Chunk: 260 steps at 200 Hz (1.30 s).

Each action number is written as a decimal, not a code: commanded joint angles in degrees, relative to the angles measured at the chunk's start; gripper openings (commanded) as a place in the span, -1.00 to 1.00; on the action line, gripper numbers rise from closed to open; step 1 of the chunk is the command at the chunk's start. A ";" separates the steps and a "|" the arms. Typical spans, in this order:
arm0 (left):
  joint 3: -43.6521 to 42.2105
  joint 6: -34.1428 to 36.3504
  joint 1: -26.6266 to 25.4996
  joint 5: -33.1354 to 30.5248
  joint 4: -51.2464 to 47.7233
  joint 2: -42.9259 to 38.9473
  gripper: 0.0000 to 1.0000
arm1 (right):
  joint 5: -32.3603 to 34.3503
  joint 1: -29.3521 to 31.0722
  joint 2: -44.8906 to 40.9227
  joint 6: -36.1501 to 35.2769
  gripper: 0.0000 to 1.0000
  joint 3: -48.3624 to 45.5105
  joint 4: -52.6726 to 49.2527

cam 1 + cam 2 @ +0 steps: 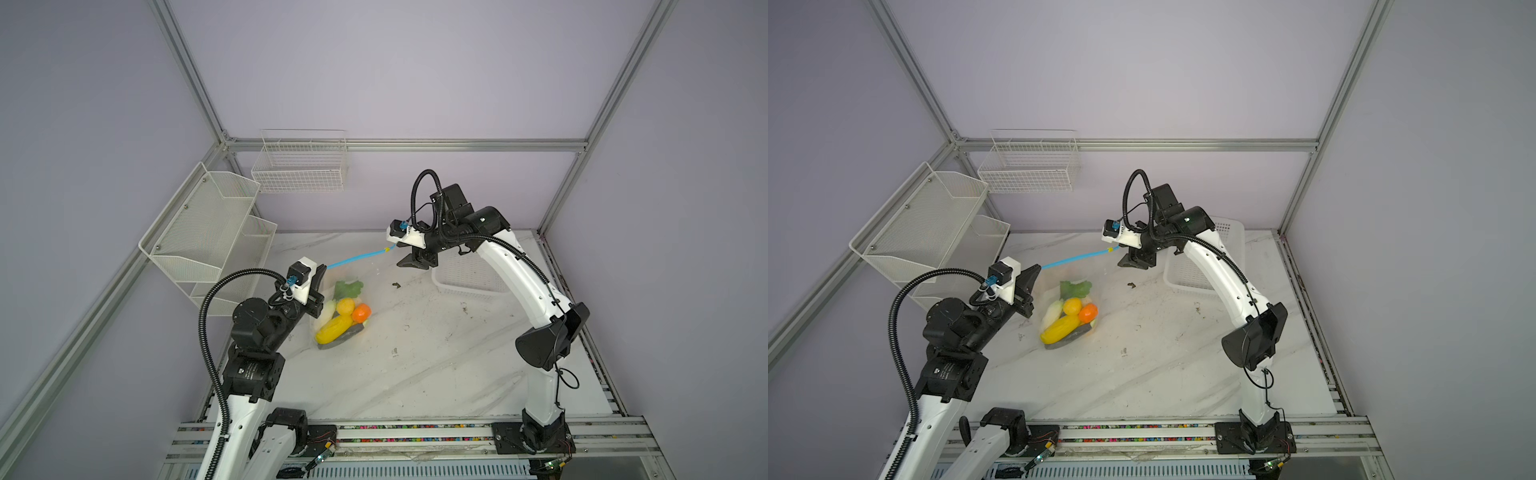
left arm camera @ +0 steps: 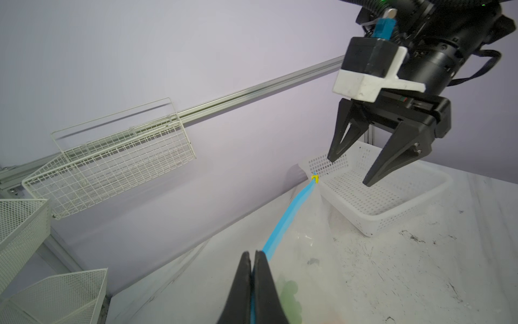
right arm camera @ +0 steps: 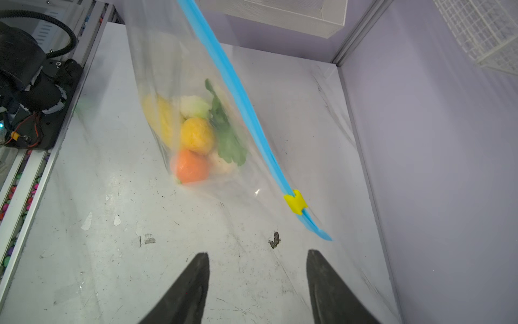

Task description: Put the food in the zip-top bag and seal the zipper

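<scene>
i have the crinkly clear plastic zip-top bag [image 3: 165,56] hanging by one end of its mouth. the left jaws are pressed together on the thin light-blue zipper strip [image 2: 288,221], at the end away from the small yellow slider [image 3: 295,202]. in both top views the strip runs taut from that clamp toward two o'clock, and the slider sits almost at its far tip. the right jaws stand apart and hold nothing, just off that tip.

the toy food [image 1: 340,316], yellow, orange, white and leafy green pieces, lies bunched low in the bag at about ten o'clock from the middle of the white marbled worktop [image 1: 415,365]. i cannot tell whether the bag's bottom rests on the worktop. the white perforated plastic basket [image 2: 392,202] sits at two o'clock, beside the right arm.

to my eye the seal looks finished, but the strip past the slider seems slightly split, so i would not trust that corner. all the load hangs on one narrow pinch, and the slick strip could slide out and drop the bag. the open right jaws could also catch the slider as they move and drag it back, reopening the mouth.
</scene>
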 commanded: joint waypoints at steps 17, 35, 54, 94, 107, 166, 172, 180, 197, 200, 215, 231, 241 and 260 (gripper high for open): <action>0.18 3.24 0.20 5.37 1.89 -1.65 -1.00 | -3.11 0.13 2.73 -3.03 0.34 3.58 -0.86; 0.49 3.72 0.20 6.25 1.11 -1.93 -1.00 | -3.75 0.08 3.48 -3.90 0.34 4.74 -0.99; 0.82 3.96 0.20 6.51 0.57 -2.08 -1.00 | -5.18 0.08 3.99 -4.59 0.25 5.42 -1.78; 0.49 4.02 0.20 6.22 0.27 -2.08 -1.00 | -6.96 0.11 3.93 -5.67 -0.01 4.21 -4.10; 0.45 3.99 0.20 5.99 0.21 -1.94 -1.00 | -6.81 0.08 3.40 -5.76 -0.03 3.20 -4.34; 0.31 4.22 0.20 5.33 0.17 -2.01 -1.00 | -6.83 0.13 2.75 -6.16 -0.12 1.91 -4.46; 0.29 4.16 0.20 5.21 0.16 -2.05 -1.00 | -6.81 0.08 2.91 -6.17 -0.13 1.87 -4.57; 0.22 4.17 0.20 5.16 0.05 -2.13 -1.00 | -6.72 0.09 2.99 -6.16 -0.13 1.91 -4.53; 0.13 4.23 0.20 4.95 0.10 -2.20 -1.00 | -6.51 0.12 3.16 -5.94 -0.15 2.10 -4.48; 0.10 4.18 0.20 4.93 0.04 -2.19 -1.00 | -6.54 0.09 3.22 -5.90 -0.16 2.15 -4.49; 0.10 4.24 0.20 4.84 0.05 -2.30 -1.00 | -6.34 0.09 3.31 -5.89 -0.16 2.17 -4.44; 0.10 4.17 0.20 4.93 0.17 -2.27 -1.00 | -6.45 0.08 3.49 -5.91 -0.16 2.35 -4.46; 0.10 4.17 0.20 5.15 0.24 -2.11 -1.00 | -6.50 0.08 3.83 -5.89 -0.15 2.73 -4.46; 0.11 4.17 0.15 5.64 0.20 -2.16 -1.00 | -5.94 0.12 4.63 -5.68 -0.11 3.67 -4.39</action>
